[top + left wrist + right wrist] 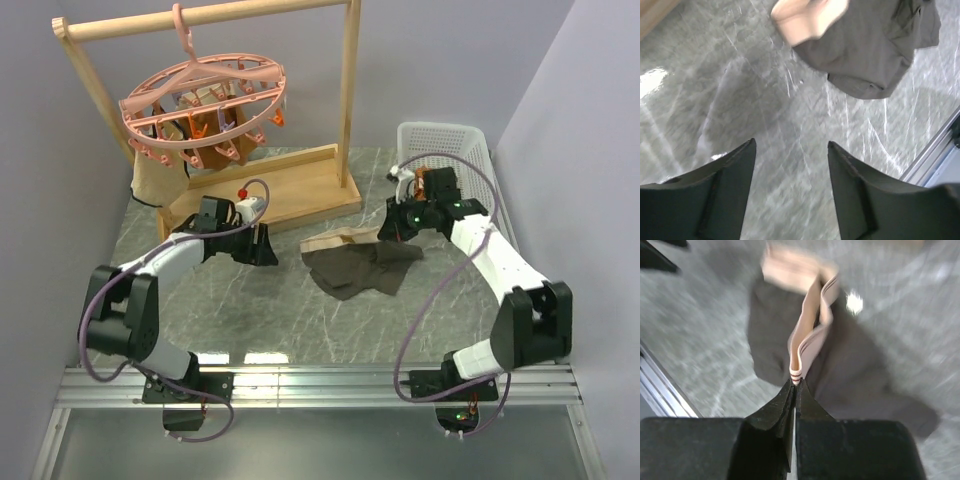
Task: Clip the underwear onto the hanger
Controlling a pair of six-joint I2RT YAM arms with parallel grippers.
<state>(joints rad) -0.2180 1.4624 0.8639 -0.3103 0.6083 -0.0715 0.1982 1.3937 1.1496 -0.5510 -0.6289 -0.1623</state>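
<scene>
The underwear (pixel 358 265) lies crumpled on the marble table, dark brown-grey with a pale beige waistband (pixel 335 241) at its far edge. My right gripper (pixel 389 231) is at its right end. In the right wrist view the gripper (pixel 796 382) is shut on a folded end of the waistband (pixel 807 335), which rises from the dark cloth (pixel 775 340). My left gripper (pixel 266 246) hovers left of the garment, apart from it. Its jaws (pixel 791 145) stand open over bare table, with the underwear (pixel 870 45) ahead. The pink hanger (pixel 205 103) hangs from the wooden rack at the back left.
The wooden rack (pixel 290 185) has its base just behind the left gripper. Brown garments (pixel 205 125) and a tan cloth (pixel 153 180) hang from the hanger's clips. A white basket (pixel 446 145) stands at the back right. An aluminium rail (pixel 320 383) runs along the near edge.
</scene>
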